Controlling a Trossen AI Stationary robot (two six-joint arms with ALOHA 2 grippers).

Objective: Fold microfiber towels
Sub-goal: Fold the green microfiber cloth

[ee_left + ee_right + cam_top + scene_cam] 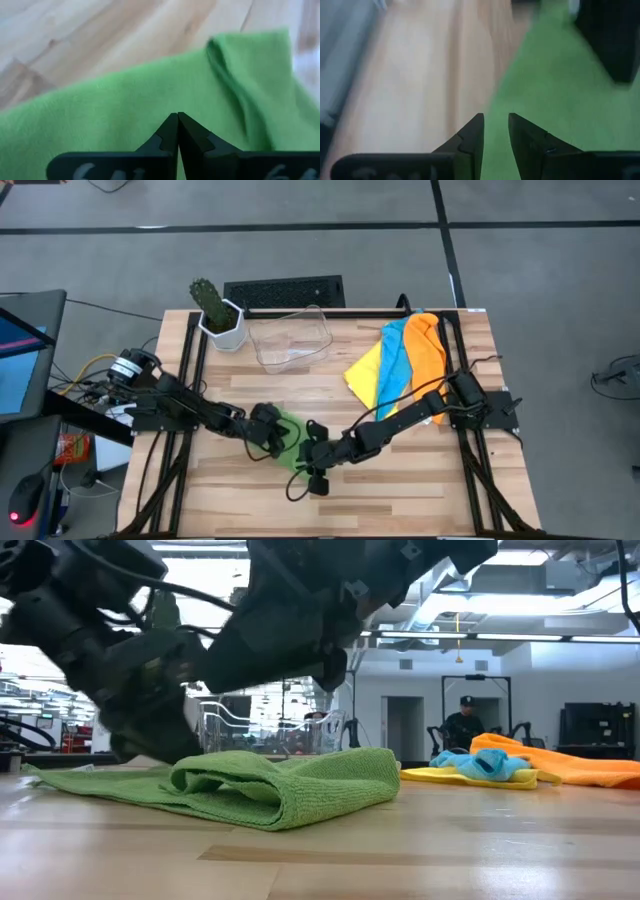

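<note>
Green microfiber towel (291, 438) lies bunched near front centre of wooden table (400, 490), one fold rolled over itself in low view. Left gripper (268, 430) presses on towel's left edge, fingers together with green cloth directly beneath tips. Right gripper (312, 452) sits at towel's right edge, fingers slightly apart, straddling boundary of cloth and bare wood. Yellow towel (366, 372), light blue towel (395, 360) and orange towel (427, 345) overlap at back right. Clear plastic bin (291, 336) and potted cactus (216, 313) stand at back.
</note>
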